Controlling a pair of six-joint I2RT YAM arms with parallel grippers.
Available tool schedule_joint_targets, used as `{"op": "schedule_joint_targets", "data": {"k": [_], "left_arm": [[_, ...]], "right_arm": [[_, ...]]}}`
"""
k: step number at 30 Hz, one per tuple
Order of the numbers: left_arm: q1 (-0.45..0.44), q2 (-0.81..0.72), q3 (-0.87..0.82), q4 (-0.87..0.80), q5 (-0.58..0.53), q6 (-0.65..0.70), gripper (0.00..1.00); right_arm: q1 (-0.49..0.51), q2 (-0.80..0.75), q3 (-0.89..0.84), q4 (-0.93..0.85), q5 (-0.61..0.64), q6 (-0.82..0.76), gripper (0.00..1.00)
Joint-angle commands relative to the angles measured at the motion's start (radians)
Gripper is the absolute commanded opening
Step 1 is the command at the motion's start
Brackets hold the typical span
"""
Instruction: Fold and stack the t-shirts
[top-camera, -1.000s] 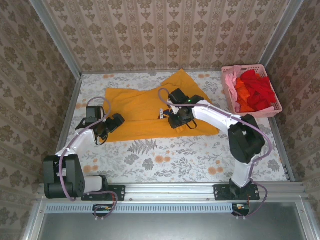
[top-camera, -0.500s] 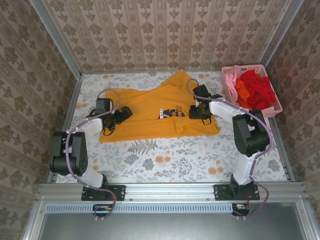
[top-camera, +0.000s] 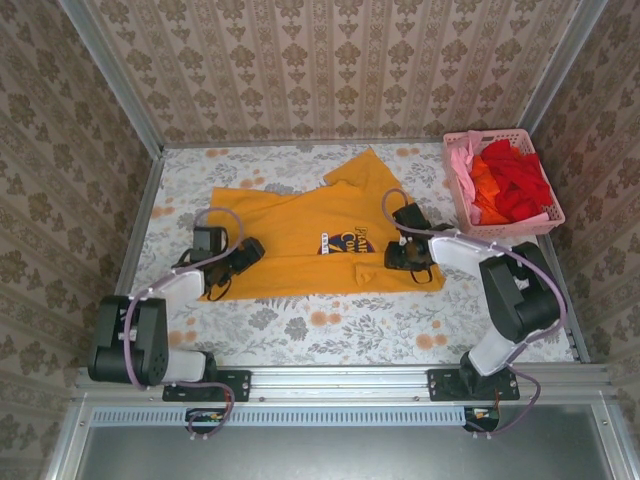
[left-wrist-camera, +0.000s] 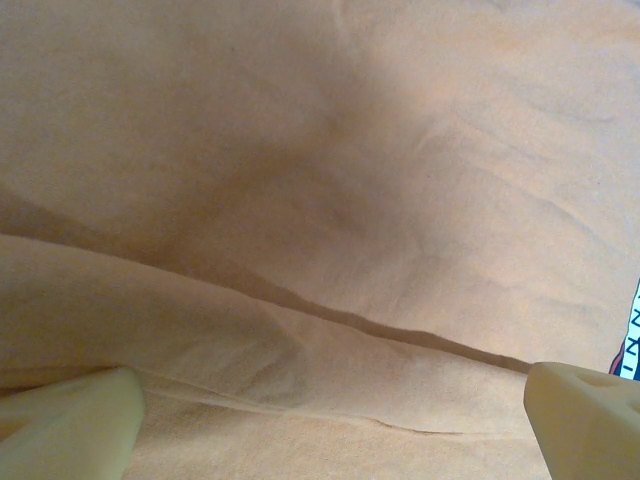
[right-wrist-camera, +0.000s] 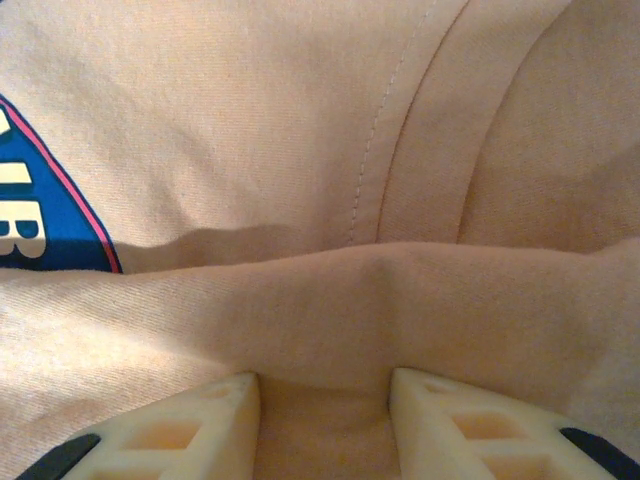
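Looking down from the top camera: an orange-yellow t-shirt (top-camera: 290, 235) lies spread out across the middle of the surface (top-camera: 330, 322), one sleeve poking toward the far edge, dark round logo (top-camera: 345, 243) facing up. The left arm (top-camera: 170, 285) has the left jaws down on the shirt's end nearest the left edge. The right arm (top-camera: 460, 248) has the right jaws on the end nearest the right edge, just beside the logo. Over in the far right corner sits a pink basket (top-camera: 490, 135) stuffed with red t-shirts (top-camera: 515, 180) plus some orange and pink cloth.

Left wrist cam: the left jaws stand wide apart, pale fingers (left-wrist-camera: 70, 420) at the two bottom corners, nothing pinched. There's just shirt cloth underneath with a long crease running across.

Right wrist cam: the right jaws are part open at a bunched-up ridge of that same shirt, nothing pinched, with a slice of blue logo at the left.
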Motion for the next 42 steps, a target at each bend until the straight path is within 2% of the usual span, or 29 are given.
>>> {"op": "schedule_joint_targets", "data": {"k": [1,5,9,14,19,21,27,30,33,36,42], "left_arm": [[-0.027,-0.041,-0.047,-0.223,-0.028,-0.041,1.0],[-0.045,-0.131,0.003,-0.312,-0.067,-0.03,1.0],[-0.041,-0.144,0.148,-0.371,-0.146,0.065,1.0],[0.003,0.039,0.409,-0.447,-0.241,0.168,1.0],[0.072,0.259,0.628,-0.484,-0.276,0.158,0.99],[0.096,0.35,0.728,-0.525,-0.3,0.142,0.92],[0.138,0.627,1.03,-0.669,-0.347,0.131,0.64],[0.153,0.738,1.15,-0.709,-0.346,0.147,0.56],[0.16,0.83,1.26,-0.741,-0.342,0.164,0.5],[0.162,0.91,1.369,-0.786,-0.341,0.177,0.5],[0.162,0.997,1.474,-0.837,-0.335,0.193,0.45]], "right_arm": [[0.016,-0.06,-0.062,-0.093,0.003,0.055,0.41],[0.024,-0.146,-0.046,-0.156,0.013,0.04,0.42],[0.024,-0.186,0.047,-0.169,0.022,-0.005,0.47],[0.025,-0.126,0.195,-0.155,-0.004,-0.046,0.52],[0.032,-0.061,0.298,-0.117,-0.07,-0.06,0.54],[0.033,-0.035,0.334,-0.117,-0.076,-0.064,0.55],[0.034,0.008,0.377,-0.118,-0.075,-0.073,0.56],[0.033,0.02,0.384,-0.122,-0.077,-0.073,0.57],[0.033,0.024,0.384,-0.118,-0.078,-0.071,0.57],[0.033,0.026,0.381,-0.115,-0.083,-0.071,0.57],[0.034,0.026,0.368,-0.115,-0.085,-0.066,0.57]]}}
